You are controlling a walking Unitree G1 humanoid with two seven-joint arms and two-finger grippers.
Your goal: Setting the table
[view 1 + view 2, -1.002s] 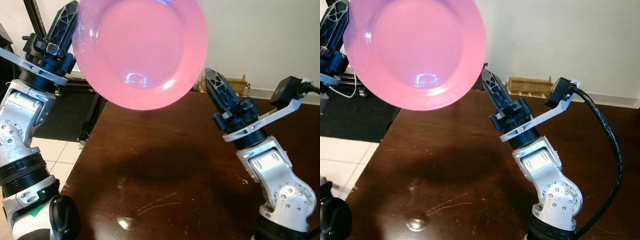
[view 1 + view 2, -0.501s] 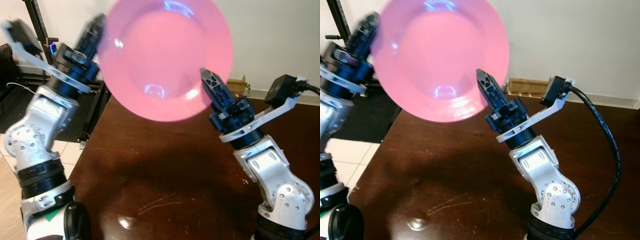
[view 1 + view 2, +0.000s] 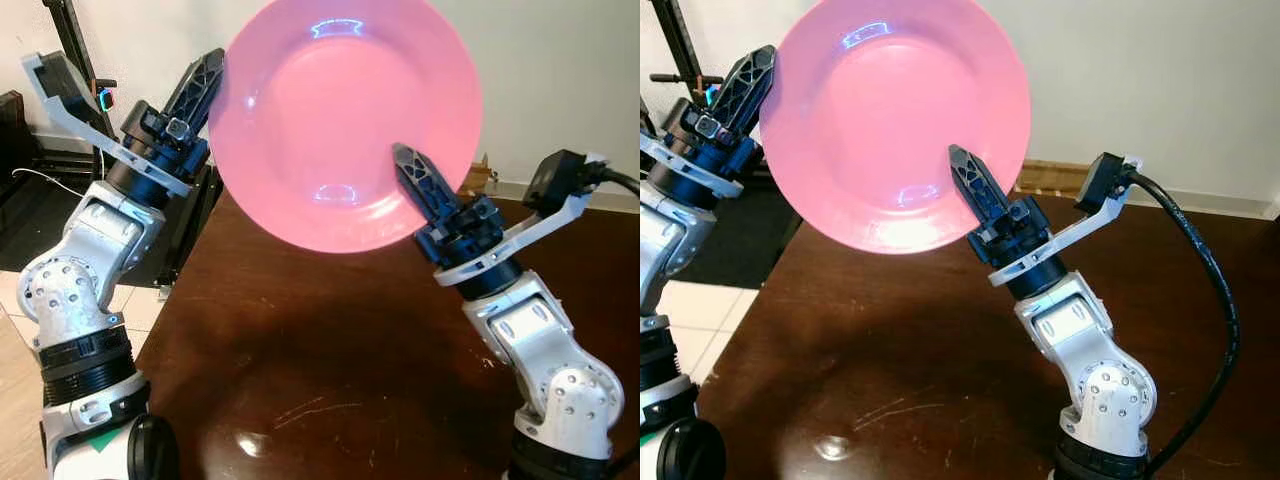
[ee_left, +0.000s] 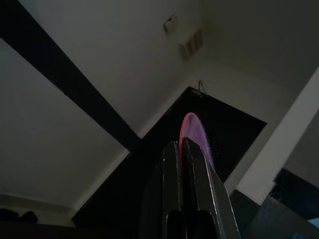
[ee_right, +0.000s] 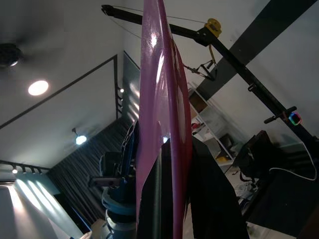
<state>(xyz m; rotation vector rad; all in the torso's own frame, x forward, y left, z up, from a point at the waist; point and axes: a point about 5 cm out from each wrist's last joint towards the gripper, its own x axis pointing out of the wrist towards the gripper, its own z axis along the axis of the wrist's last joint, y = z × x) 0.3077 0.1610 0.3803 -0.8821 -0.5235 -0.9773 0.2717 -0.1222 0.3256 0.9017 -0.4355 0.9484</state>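
One dark wooden table (image 3: 330, 360) lies nearest, below two raised arms. One pink plate (image 3: 345, 120) is held upright above the table, its face toward the camera. The right gripper (image 3: 975, 190) pinches the plate's rim at about 4 o'clock. The left gripper (image 3: 200, 90) clamps the rim at 10 o'clock. One cardboard box (image 3: 1050, 178) sits by the far wall.
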